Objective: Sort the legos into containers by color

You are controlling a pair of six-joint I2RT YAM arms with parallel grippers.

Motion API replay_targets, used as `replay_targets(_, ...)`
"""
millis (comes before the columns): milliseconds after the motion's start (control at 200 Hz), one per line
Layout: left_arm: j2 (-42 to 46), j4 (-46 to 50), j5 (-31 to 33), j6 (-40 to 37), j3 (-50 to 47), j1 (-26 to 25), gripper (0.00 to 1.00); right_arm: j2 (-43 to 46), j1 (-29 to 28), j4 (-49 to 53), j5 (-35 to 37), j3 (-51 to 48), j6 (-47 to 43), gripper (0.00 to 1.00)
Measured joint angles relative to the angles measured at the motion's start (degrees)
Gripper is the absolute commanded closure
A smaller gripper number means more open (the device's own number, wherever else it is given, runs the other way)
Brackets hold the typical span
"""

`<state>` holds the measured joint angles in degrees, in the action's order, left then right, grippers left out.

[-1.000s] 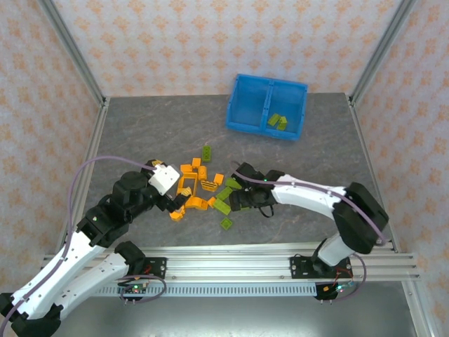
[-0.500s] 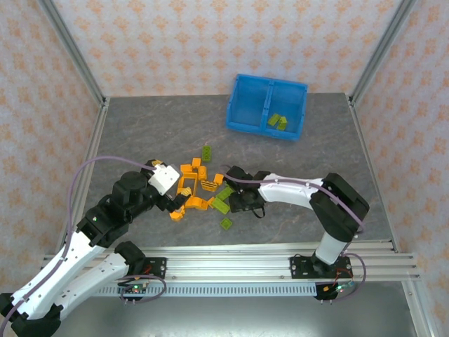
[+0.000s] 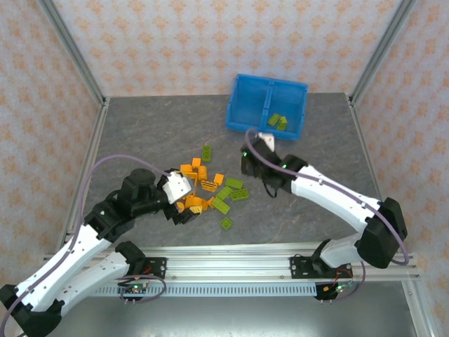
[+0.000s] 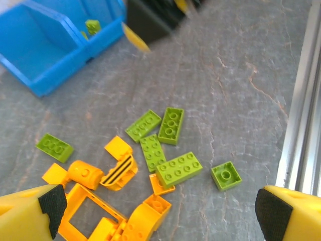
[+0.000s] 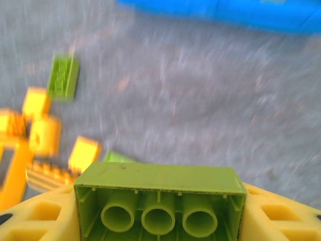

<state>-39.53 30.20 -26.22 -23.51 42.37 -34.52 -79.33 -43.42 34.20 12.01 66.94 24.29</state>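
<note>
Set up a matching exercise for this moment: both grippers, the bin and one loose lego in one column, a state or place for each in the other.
Column one
1. left gripper
2. right gripper
3. blue bin
4. small square green lego

Column two
a. has green pieces in one compartment
b. shut on a green brick
c. lies alone on the table, on the pile's near side
d. open above the orange and green pile

Pairs: 1-d, 2-b, 3-a, 4-c
</note>
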Motion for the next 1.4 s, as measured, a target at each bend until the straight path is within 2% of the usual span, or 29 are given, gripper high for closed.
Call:
replay_targets(180, 1.62, 0.09, 0.07, 0.35, 0.0, 0.0, 0.0, -8.39, 11.74, -2.21, 2.4, 12.92, -3.17, 0.46)
replay_targets(365, 4.61, 0.04, 1.18, 0.79, 0.0, 0.0, 0.0, -28.28, 21.86, -1.46, 0.74, 32.87, -5.11, 0.48)
replay_targets(641, 6.58, -4.09, 12.02, 7.52, -0.81, 0.0, 0.0, -60.24, 29.75, 8.83, -0.42, 74.14, -5.95, 0.46)
replay_targets(736, 6.64, -5.7, 15.41, 9.53, -0.96, 0.0, 0.0, -67.34, 30.99, 10.82, -1.33, 83.43, -5.9, 0.42)
replay_targets(956, 6.64, -7.54, 19.43, 10.91, -1.64, 0.0, 0.0, -70.29, 33.4, 11.45, -8.04, 84.28, -4.13, 0.26)
replay_targets(1226, 4.98, -7.8, 19.89, 10.88, -1.7, 0.0, 0.0, -69.13, 33.92, 11.45, -11.76, 82.84, -3.52, 0.26)
replay_targets(1401, 4.76, -7.8, 19.93, 10.82, -1.7, 0.0, 0.0, -59.25, 33.73, 9.94, -14.93, 69.09, -3.37, 0.26)
